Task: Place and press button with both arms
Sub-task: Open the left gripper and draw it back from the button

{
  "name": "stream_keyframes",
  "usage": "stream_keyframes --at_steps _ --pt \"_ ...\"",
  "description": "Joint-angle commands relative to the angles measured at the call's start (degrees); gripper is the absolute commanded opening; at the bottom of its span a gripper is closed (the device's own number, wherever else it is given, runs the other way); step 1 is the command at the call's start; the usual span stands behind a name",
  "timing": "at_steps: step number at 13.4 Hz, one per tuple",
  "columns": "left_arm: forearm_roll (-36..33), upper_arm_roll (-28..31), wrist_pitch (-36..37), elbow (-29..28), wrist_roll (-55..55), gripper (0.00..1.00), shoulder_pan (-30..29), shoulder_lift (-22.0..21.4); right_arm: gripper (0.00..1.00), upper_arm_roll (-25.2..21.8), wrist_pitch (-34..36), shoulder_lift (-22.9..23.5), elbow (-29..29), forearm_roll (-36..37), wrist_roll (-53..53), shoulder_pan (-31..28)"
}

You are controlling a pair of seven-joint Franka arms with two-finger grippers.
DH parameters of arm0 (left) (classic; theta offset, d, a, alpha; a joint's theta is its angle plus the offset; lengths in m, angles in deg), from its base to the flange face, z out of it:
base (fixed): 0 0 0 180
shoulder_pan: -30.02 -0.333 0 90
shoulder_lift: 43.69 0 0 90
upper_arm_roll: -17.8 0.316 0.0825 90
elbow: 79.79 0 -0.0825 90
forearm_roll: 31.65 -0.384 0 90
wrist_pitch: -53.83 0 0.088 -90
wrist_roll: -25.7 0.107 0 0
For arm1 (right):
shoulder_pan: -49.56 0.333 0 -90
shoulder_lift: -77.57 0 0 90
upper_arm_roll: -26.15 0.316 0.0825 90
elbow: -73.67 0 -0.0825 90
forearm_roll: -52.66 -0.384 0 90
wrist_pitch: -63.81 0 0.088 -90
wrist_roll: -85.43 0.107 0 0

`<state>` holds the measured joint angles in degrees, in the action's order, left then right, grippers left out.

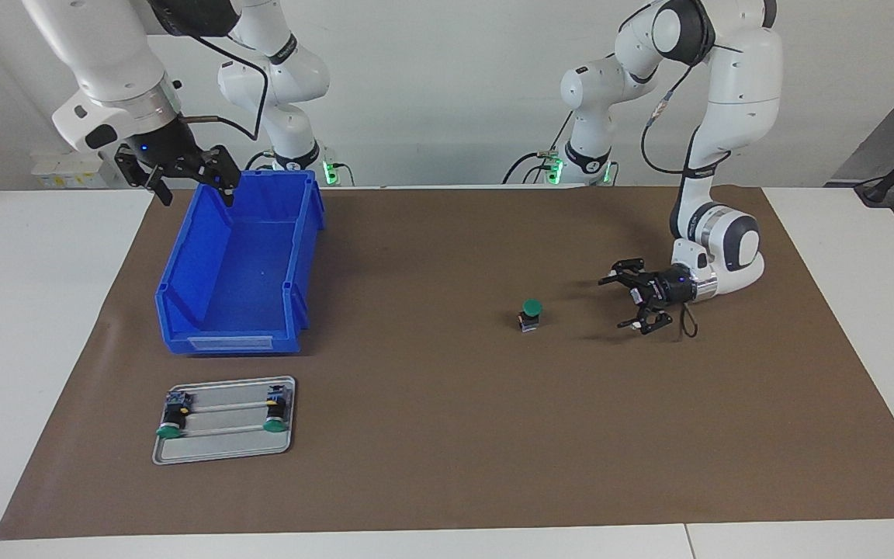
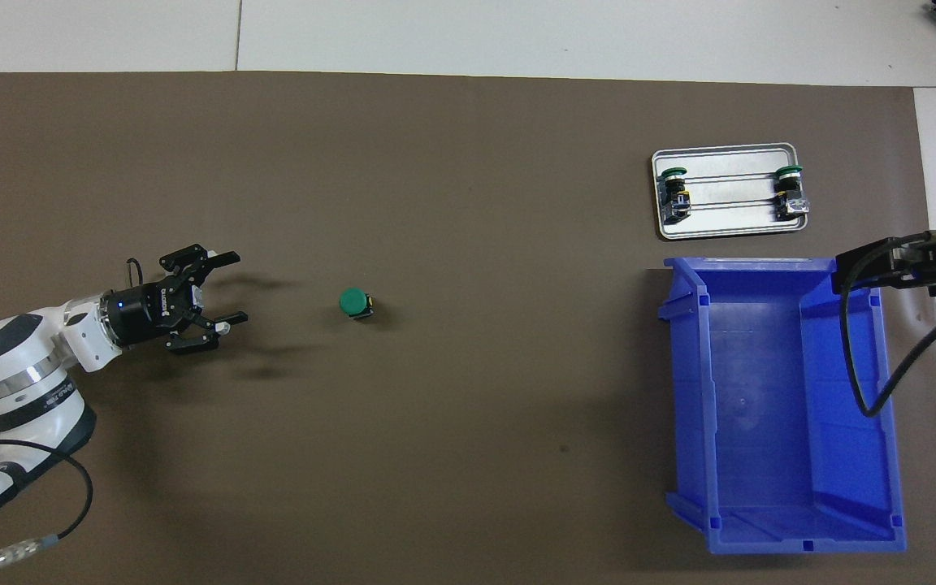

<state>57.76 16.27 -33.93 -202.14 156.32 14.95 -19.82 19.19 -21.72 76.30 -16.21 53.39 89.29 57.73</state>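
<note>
Brown matting covers the worktop, where the button [image 1: 530, 314] stands upright mid-mat, untouched. The left claw [image 1: 627, 304] lies low just beside it, wide open and empty. The right claw [image 1: 181, 177], also open (holding nothing), hovers over the blue bin [image 1: 239, 268]. Placing and pressing both remain undone.

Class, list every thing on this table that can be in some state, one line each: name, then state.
Left gripper: open, low over the mat, pointing at the button, holding nothing.
Right gripper: open, raised over the bin's rim, holding nothing.
Button: upright on the mat, green cap up, untouched.
Blue bin: upright, empty.
Metal tray: flat, holding two buttons lying on their sides.
</note>
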Motion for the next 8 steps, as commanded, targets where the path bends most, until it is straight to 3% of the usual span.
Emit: stream_keyframes --at_steps 1,3,6,8 --pt "-1.52 -0.05 -0.04 3.86 -13.5 1.0 0.3 -4.52 1.0 -0.42 -0.52 -0.32 -0.56 -1.34 -1.23 0.01" --pt "-5.01 -0.05 -0.84 8.77 -22.82 1.0 0.83 -6.12 1.0 -0.51 -0.52 -0.32 -0.56 -1.34 -1.23 0.01" --pt "-15.64 -0.23 -1.01 20.01 -38.46 1.0 0.91 -6.21 1.0 -0.42 -0.52 -0.32 -0.56 -1.34 -1.31 0.01" --pt "-23.72 -1.37 -4.94 25.82 -50.75 1.0 2.05 -8.74 1.0 -0.42 -0.52 -0.32 -0.56 -1.34 -1.31 0.01"
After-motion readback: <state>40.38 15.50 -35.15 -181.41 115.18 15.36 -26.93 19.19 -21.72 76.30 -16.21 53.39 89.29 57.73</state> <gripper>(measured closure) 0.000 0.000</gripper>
